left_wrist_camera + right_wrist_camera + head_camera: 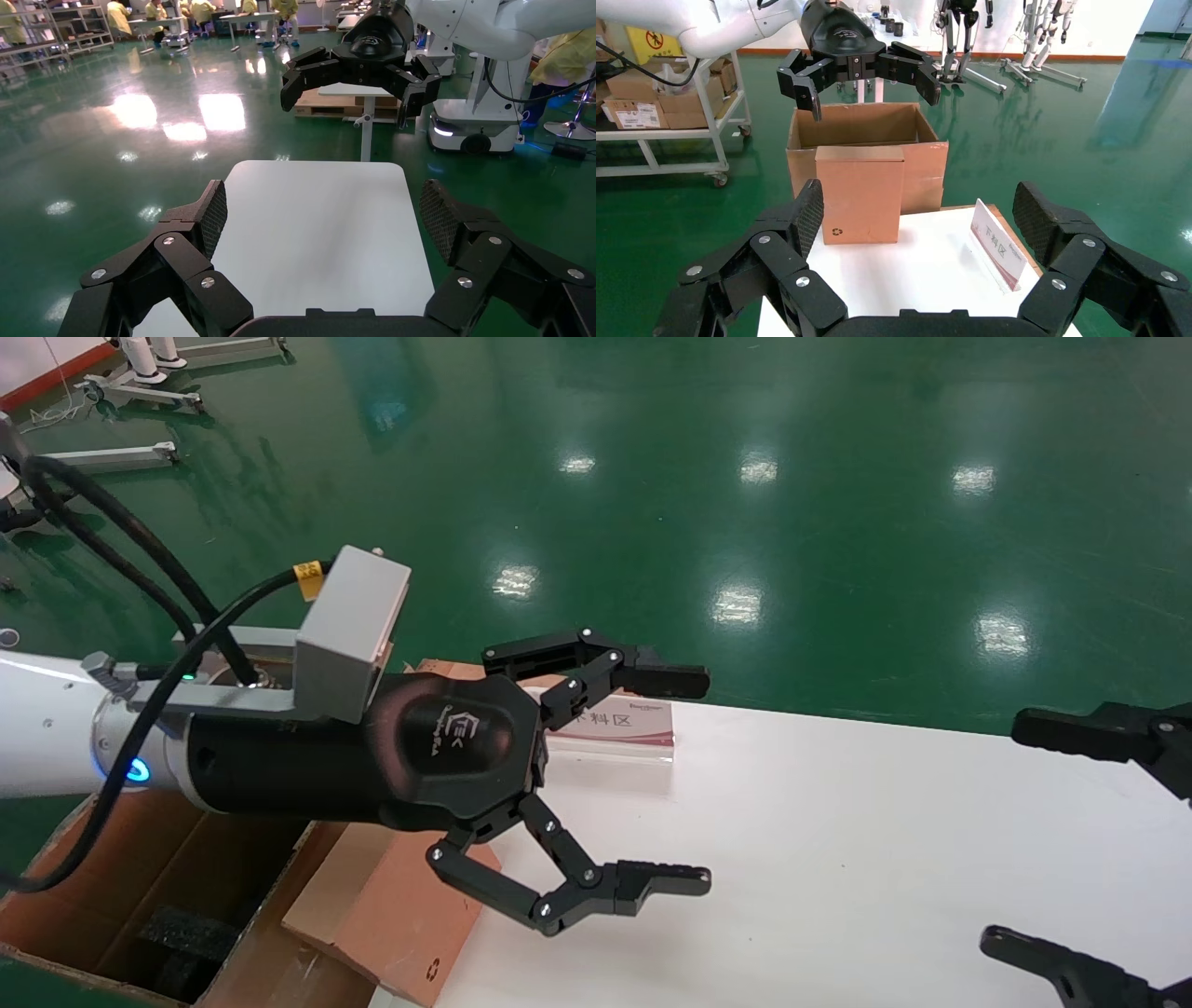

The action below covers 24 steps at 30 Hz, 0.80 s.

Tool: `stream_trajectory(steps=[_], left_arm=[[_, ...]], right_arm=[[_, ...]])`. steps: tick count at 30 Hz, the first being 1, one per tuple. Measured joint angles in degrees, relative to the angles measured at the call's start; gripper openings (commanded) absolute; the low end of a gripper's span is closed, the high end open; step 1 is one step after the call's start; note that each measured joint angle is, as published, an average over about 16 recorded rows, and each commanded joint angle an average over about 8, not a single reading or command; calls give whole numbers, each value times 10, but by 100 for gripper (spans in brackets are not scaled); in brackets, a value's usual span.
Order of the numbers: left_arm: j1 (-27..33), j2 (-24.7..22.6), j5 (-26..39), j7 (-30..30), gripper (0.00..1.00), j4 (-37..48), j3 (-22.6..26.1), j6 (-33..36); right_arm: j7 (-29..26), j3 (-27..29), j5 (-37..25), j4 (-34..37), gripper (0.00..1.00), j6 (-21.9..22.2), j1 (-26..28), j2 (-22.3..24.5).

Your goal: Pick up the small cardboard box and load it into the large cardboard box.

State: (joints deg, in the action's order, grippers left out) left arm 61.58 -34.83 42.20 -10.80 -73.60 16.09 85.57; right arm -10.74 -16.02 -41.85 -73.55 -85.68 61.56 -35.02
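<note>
White table (838,822) amid seemingly glossy green floor (745,449)

The head camera looks steeply down over the white table (838,840), close above the left gripper (694,775). Each wrist camera looks out between its own fingers across that table (316,232), facing the opposite gripper (859,70) at upper centre.
</note>
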Motion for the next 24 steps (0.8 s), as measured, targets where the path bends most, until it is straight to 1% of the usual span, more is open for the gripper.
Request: stream_trajectory(steps=[7,10,16,24], left_arm=[[7,5,23,-9,100,-8,7,-9],[17,10,50,-16,100,-15,16,-14],[75,17,155,-46,100,-31,51,-16],[194,2,319,-114,100,-41,128,14]], right_arm=[[0,0,0,0,100,0,0,0],[0,0,0,0,100,0,0,0],[0,-1,0,0,100,0,0,0],[1,-1,0,1,100,0,0,0]])
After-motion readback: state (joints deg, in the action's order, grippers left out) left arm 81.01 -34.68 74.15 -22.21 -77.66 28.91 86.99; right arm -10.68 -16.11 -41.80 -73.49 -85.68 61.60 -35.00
